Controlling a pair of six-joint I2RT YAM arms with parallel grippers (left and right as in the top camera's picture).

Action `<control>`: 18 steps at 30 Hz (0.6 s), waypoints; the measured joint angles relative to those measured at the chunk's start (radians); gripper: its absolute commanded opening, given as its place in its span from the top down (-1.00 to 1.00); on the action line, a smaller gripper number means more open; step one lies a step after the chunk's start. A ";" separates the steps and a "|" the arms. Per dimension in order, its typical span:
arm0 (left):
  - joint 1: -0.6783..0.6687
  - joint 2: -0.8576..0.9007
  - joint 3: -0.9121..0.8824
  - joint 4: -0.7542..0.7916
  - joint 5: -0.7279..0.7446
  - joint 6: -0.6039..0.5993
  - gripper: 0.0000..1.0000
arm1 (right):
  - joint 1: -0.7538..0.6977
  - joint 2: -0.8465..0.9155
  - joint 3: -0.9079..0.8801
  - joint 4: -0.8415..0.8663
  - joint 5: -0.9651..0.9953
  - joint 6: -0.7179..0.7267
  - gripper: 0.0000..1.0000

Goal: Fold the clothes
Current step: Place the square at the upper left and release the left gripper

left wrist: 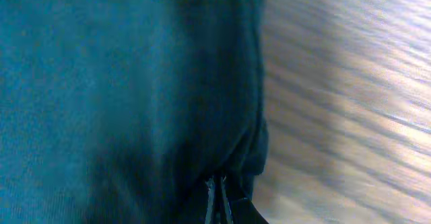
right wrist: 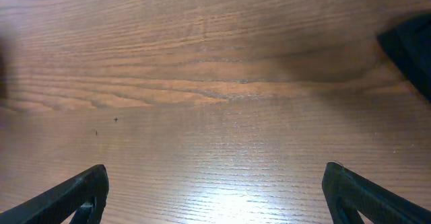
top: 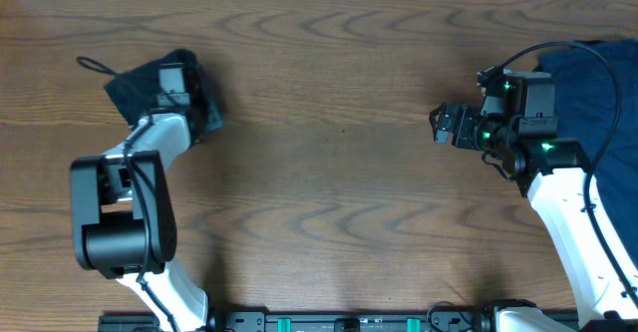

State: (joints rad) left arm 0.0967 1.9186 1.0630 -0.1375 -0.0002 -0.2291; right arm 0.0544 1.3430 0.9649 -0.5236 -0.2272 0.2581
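**Presently: one T-shirt gripped, already folded**

We take the pile of clothes (top: 590,73) as our mark. It lies at one end of the worktop (top: 329,202), cut off by the frame edge.

- The T-shirt (top: 135,81) is well apart from the pile, at the opposite end of the worktop, folded into a small dark packet.
- The left gripper (left wrist: 217,198) sits at that packet, jaws together and pinching a fold of the cloth. Its wrist view is mostly teal fabric, with bare wood along one side.
- The right gripper (top: 444,125) hangs just beside the pile, on the side facing the T-shirt. Its jaws are wide apart with nothing between them, over bare wood.

**Step, as we judge it:** one garment lies clear of the pile and is held, already folded. The folds are made, so this shirt is nearly done.

**Next move calls for:** setting the folded shirt in place. The left gripper would then need to let go.

**Hard to make out:**
- We see no collar, sleeves or hem, and the left arm covers part of the packet.
- A thin dark loop (top: 95,65) lies beyond the packet, on the side away from the pile. We cannot tell whether it is cord or cloth.
- We cannot count the garments in the pile.
- A blurred dark shape (right wrist: 409,46) sits in a corner of the right wrist view, unidentified.
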 measured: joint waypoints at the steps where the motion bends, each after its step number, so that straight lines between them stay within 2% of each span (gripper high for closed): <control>1: 0.011 -0.001 0.001 -0.007 0.000 0.001 0.88 | 0.000 0.000 0.000 0.000 0.000 0.000 -0.99; 7: 0.058 -0.008 0.005 -0.046 -0.007 0.043 0.88 | 0.000 0.000 0.000 0.000 0.000 0.000 -0.99; 18: 0.066 -0.043 -0.008 -0.084 -0.037 0.073 0.88 | 0.000 0.000 0.000 0.000 0.000 0.000 -0.99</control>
State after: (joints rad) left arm 0.1631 1.8755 1.0546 -0.2214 -0.0376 -0.1562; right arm 0.0544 1.3430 0.9649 -0.5236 -0.2272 0.2581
